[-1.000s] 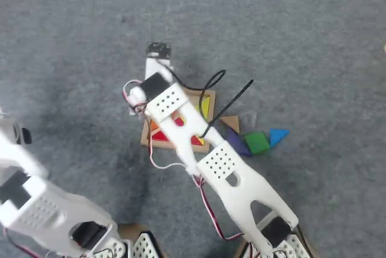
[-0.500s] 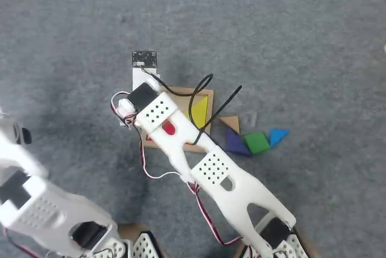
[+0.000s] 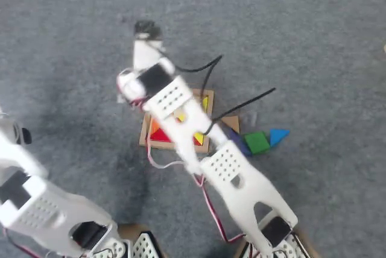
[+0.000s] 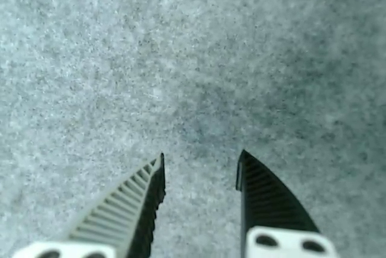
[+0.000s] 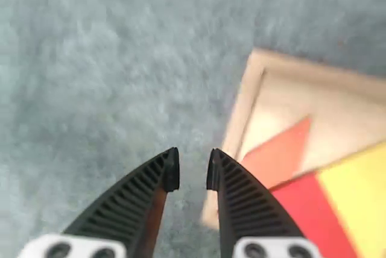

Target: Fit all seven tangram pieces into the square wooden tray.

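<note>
Left arm [image 3: 42,210] sits low by its base. Left gripper [image 4: 201,160] is partly open over bare grey mat [image 3: 313,47], holding nothing.

Right arm [image 3: 226,170] lies diagonally across the wooden tray [image 3: 145,139] and hides part of it. I can make out orange [image 3: 157,130], red [image 3: 194,140] and yellow [image 3: 205,102] pieces inside.

Right gripper [image 5: 192,160] hangs over the mat just outside the tray rim, on the side away from the loose pieces. Its fingers are parted by a narrow gap, with nothing between them.

Four pieces left, I reckon, all on the mat beside the tray's other side: tan triangle [image 3: 231,123] nearest the tray, then purple [image 3: 239,142], green [image 3: 257,143] and blue [image 3: 278,135], bunched together.

My plan:
- Lift before swinging across, so the fingers and cables clear the rim and the seated pieces.
- Open wider before descending.
- Take the tan one first, since it is nearest the tray.
- Pinch across flat edges, not a corner, or it will twist out.
- Come down slowly, because a nudge will scatter the cluster.
</note>
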{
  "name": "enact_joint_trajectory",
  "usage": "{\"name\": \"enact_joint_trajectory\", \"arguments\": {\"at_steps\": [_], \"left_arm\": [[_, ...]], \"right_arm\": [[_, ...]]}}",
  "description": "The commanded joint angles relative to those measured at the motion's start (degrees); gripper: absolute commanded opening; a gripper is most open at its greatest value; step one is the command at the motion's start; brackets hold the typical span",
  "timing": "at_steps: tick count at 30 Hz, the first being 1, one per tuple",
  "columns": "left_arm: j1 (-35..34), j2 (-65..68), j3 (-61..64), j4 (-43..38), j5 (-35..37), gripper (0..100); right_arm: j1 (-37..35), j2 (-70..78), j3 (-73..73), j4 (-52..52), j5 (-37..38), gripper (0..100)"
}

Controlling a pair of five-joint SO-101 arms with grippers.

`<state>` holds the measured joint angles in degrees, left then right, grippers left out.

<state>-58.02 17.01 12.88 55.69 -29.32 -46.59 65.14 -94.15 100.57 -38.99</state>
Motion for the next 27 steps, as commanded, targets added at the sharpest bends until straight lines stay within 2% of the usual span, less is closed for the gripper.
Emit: {"name": "enact_joint_trajectory", "arguments": {"at_steps": [1,5,11,27], "left_arm": [[-0.18,-0.97,-0.31,-0.62,-0.26,19],[0.18,-0.97,-0.31,-0.62,-0.26,19],[0.09,-0.97,-0.31,-0.53,-0.26,19],[-0.09,-0.97,-0.40,-0.53,-0.26,19]], "right_arm": [[6.20,-3.56,0.53,1.89,1.14,8.6],[8.75,2.86,0.53,1.80,1.14,8.6],[8.66,10.42,0.53,1.98,1.14,8.6],[-0.04,12.53,0.53,1.98,0.97,8.6]]}}
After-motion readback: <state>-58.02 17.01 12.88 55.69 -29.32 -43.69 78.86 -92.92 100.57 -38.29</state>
